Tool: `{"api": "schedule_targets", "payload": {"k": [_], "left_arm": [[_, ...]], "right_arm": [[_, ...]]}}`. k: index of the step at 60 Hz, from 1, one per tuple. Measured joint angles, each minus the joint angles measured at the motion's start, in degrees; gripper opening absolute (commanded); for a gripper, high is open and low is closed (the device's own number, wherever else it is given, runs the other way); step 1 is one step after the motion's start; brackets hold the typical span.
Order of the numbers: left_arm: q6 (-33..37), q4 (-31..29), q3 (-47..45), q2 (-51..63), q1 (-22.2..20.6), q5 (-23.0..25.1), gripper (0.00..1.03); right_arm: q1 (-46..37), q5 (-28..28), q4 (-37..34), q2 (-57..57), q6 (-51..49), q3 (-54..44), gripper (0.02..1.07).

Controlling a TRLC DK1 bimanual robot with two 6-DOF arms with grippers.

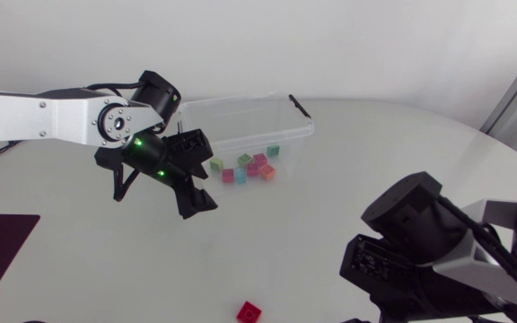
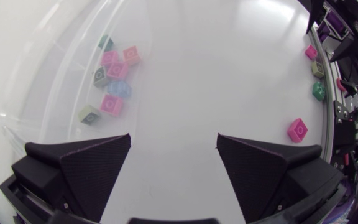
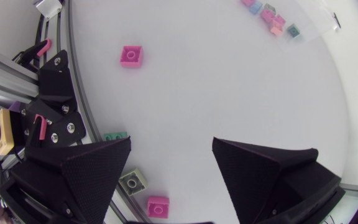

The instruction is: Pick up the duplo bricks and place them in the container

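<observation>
Progress check. The container [image 1: 240,108] stands at the far side of the table, left of the middle. The sorted bricks [image 1: 249,167] lie in a cluster on its floor: pinks, greens, an orange and a blue among them.

Left gripper [image 2: 173,140]: hangs just near of the container, wedges spread wide, nothing between them.
Right gripper [image 3: 171,142]: low at the near right, also spread wide and empty.

Still out on the table:
- one loose brick [image 1: 249,312], red to magenta, alone at the near side, well apart from the container;
- a green brick [image 3: 115,135], a beige brick [image 3: 133,181] and a pink brick [image 3: 157,206] in a row along the table's near edge, just beside my right gripper.

Judgement: more than half is done, with at least four bricks left. My right arm is the closer one to all of them.
</observation>
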Motion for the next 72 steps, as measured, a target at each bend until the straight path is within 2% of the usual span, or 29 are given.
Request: {"api": "schedule_targets", "payload": {"k": [9,17,22,30,36,47,54,66,72], "left_arm": [[0.00,0.83,4.81,3.76,2.16,0.00,0.96],[0.00,1.57,4.46,3.28,2.86,-1.20,0.96],[0.00,1.38,-2.73,-4.00,-0.17,-1.49,0.97],[0.00,-5.57,-9.55,-16.11,-7.85,-1.18,0.97],[0.00,-10.29,-11.15,-21.24,-9.38,-1.25,0.97],[0.02,-12.28,-15.74,-23.26,-10.43,-1.25,0.97],[0.00,-12.59,-19.39,-23.26,-12.72,-1.25,0.97],[-0.02,-12.61,-20.50,-23.26,-16.24,-1.22,0.97],[-0.26,-12.59,-20.57,-23.26,-19.04,-1.22,0.97]], "right_arm": [[0.00,-0.02,0.00,-0.09,0.02,0.00,0.97],[0.02,-0.02,0.00,0.11,0.00,0.00,0.97],[1.33,0.00,0.48,3.54,0.00,0.00,0.97],[5.88,0.20,1.70,11.45,0.07,0.02,0.97],[9.09,0.24,1.95,16.41,0.74,0.02,0.96],[11.23,0.55,2.56,21.05,1.31,0.79,0.96],[12.52,0.72,3.52,25.44,1.31,1.99,0.96],[12.92,1.77,3.63,28.55,1.33,3.39,0.96],[9.94,3.43,4.13,29.24,0.39,4.46,0.96]]}}
